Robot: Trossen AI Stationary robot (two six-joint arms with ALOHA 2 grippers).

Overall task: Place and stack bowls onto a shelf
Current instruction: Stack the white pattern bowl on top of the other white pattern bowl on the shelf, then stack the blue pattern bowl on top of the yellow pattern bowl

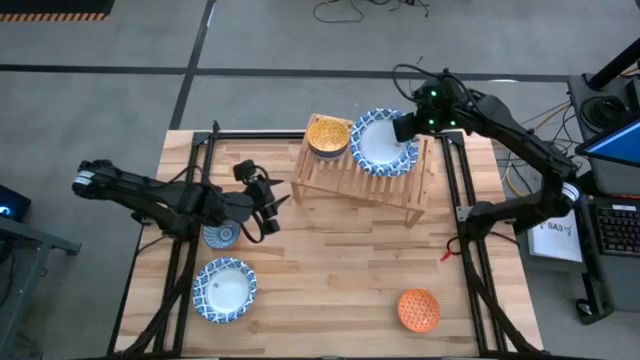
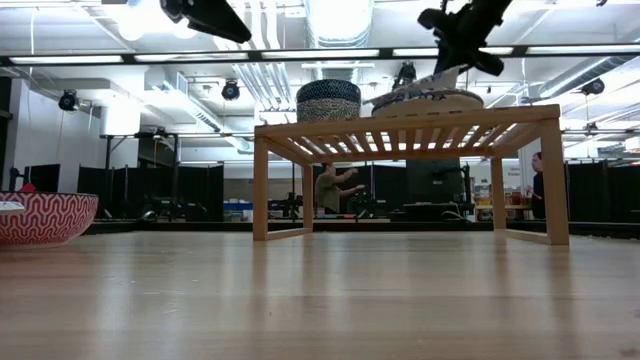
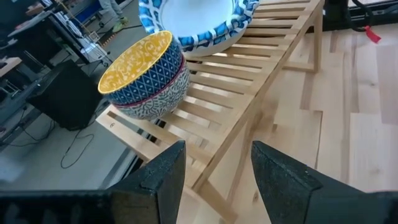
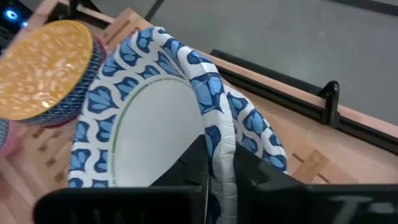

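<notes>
The shelf (image 1: 365, 178) stands at the table's far middle. On its left end sits a stack of small bowls with a yellow one (image 1: 328, 135) on top. Beside the stack is a wide blue-and-white bowl (image 1: 382, 145), with my right gripper (image 1: 408, 128) shut on its rim. In the low view this bowl (image 2: 420, 88) is tilted, and it seems to lie on another wide bowl. My left gripper (image 1: 280, 205) hangs open above the table, left of the shelf. In the left wrist view it faces the stack (image 3: 146, 74) with nothing between its fingers. My right gripper pinches the wide bowl's rim (image 4: 219, 146) on its far right side, one finger inside the bowl and one outside. The fingers slant down from the far right. The bowl tilts, its held side raised and its left edge (image 2: 385, 100) down on what lies on the shelf.
A small blue patterned bowl (image 1: 221, 236) and a wide blue-and-white bowl (image 1: 225, 291) sit on the table at near left. An orange bowl (image 1: 418, 311) sits at near right. Bare planks lie in the near middle. People show in the room behind in the low view.
</notes>
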